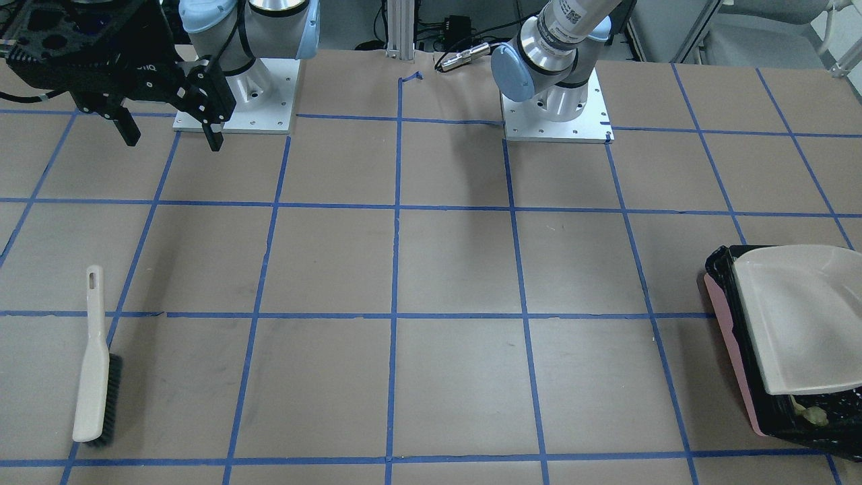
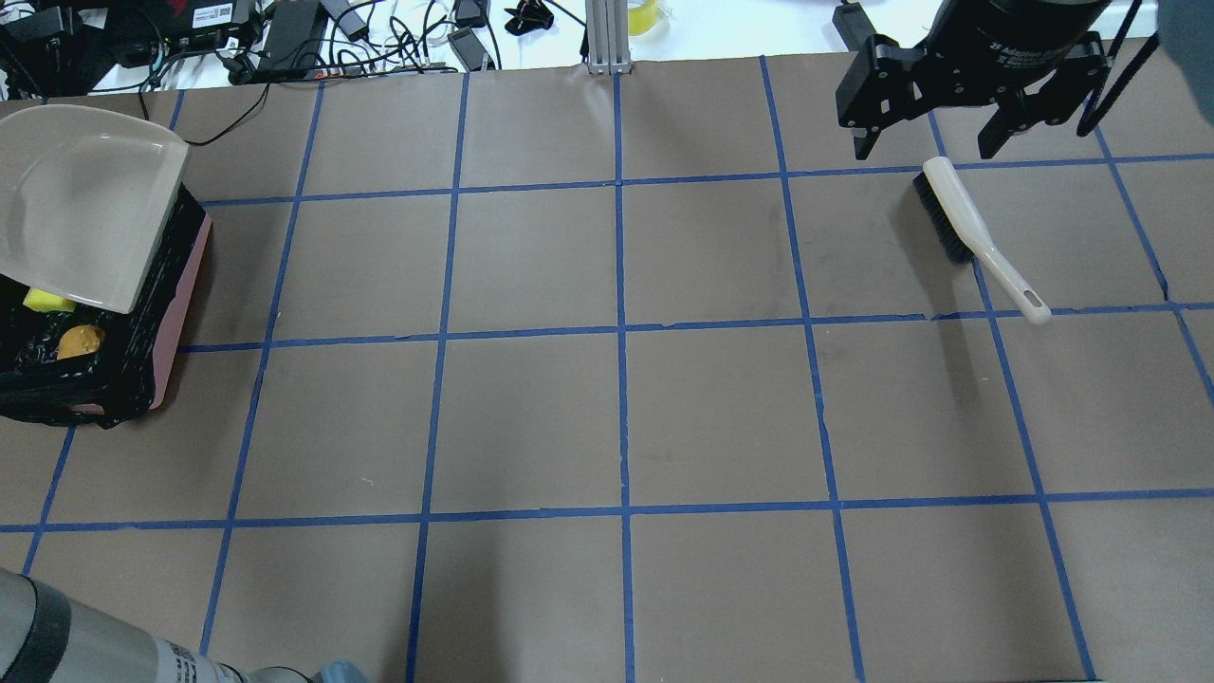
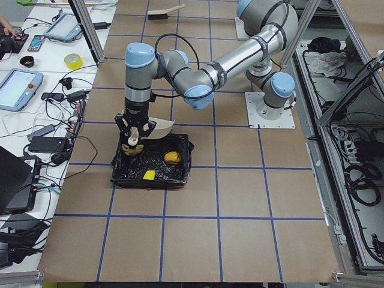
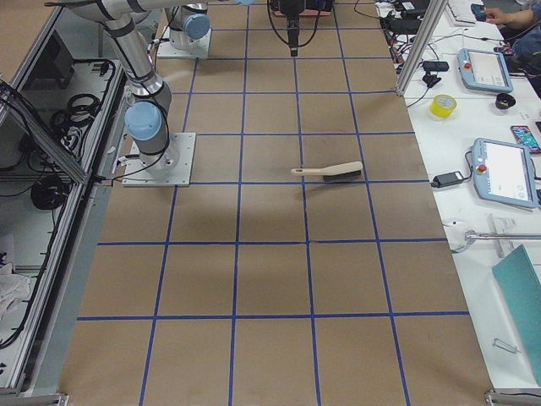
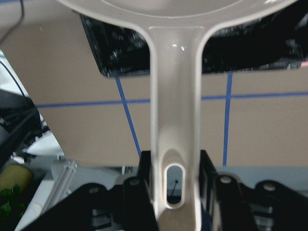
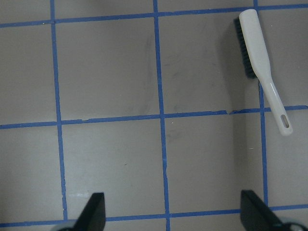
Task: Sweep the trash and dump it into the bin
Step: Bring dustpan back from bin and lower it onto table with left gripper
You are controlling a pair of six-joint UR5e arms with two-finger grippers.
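**Site: robotics laboratory, test cell**

Two industrial arms [image 1: 552, 54] stand on white plates [image 1: 273, 101], which are bolted to one large counter [image 2: 531, 417]. The counter is covered in brown paper and ruled into squares with blue tape [image 2: 621, 332]. Aluminium posts [image 2: 607, 38] rise at its edges. A white side bench [image 4: 473, 110] runs along the counter and carries two pendant screens [image 4: 507, 173] and a yellow tape roll [image 4: 443, 106]. Power bricks and loose cables [image 2: 379, 38] crowd the bench in the overhead view. Coiled black cables [image 4: 80, 106] lie on the floor level behind the arms' bases. Fittings observed are consistent with a research or test facility.
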